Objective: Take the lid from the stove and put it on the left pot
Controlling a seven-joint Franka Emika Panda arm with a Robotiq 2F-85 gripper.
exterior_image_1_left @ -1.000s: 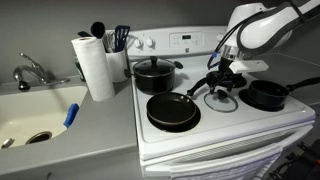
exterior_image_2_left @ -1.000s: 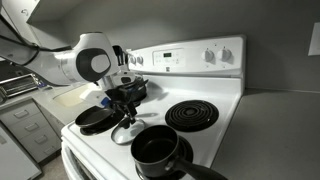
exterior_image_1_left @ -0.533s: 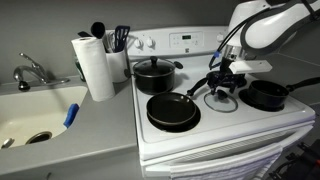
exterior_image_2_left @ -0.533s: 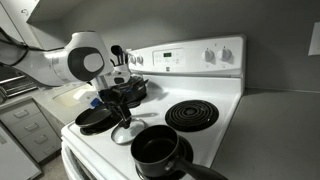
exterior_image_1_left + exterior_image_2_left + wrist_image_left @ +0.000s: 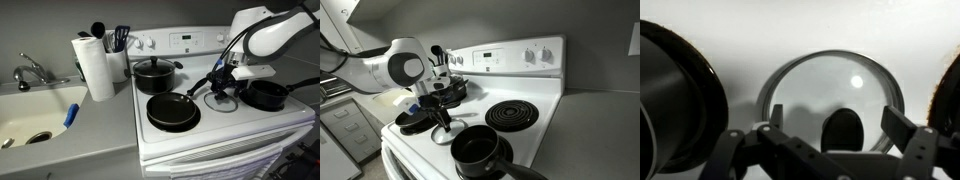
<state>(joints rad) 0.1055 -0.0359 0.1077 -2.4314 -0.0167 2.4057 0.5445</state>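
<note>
**Glass lid (image 5: pixel 830 80) flat on the stove (image 5: pixel 200 135), tool (image 5: pixel 832 112) open above it**

Your wrist view looks straight down on the lid. It is clear glass with a metal rim, and it lies flat on the white top of the stove. Its black knob (image 5: pixel 843 128) sits low in that picture. The tool is spread wide and grips nothing. Its two fingers (image 5: pixel 775 115) stand on either side of the knob, apart from it. You cannot tell from this view how high they are above the glass. In both exterior views the tool (image 5: pixel 224 88) (image 5: pixel 440 108) hangs just over the lid (image 5: pixel 222 100) (image 5: pixel 445 134), pointing down.

Near the lid on one side sits the left pot (image 5: pixel 266 96) (image 5: pixel 478 150), low, black and uncovered. In an exterior view its long handle runs off toward the bottom edge. On the lid's other side lies the wide black frying pan (image 5: pixel 172 111) (image 5: pixel 413 121). The lid rests between the two and, as far as you can see, touches neither.

Behind the frying pan stands the taller black pot (image 5: pixel 154 74), covered. A bare coil burner (image 5: pixel 510 115) lies behind the left pot. Past the stove's edge, the tabletop (image 5: pixel 100 118) carries a paper towel roll (image 5: pixel 95 65), with a sink (image 5: pixel 35 115) beyond it.
</note>
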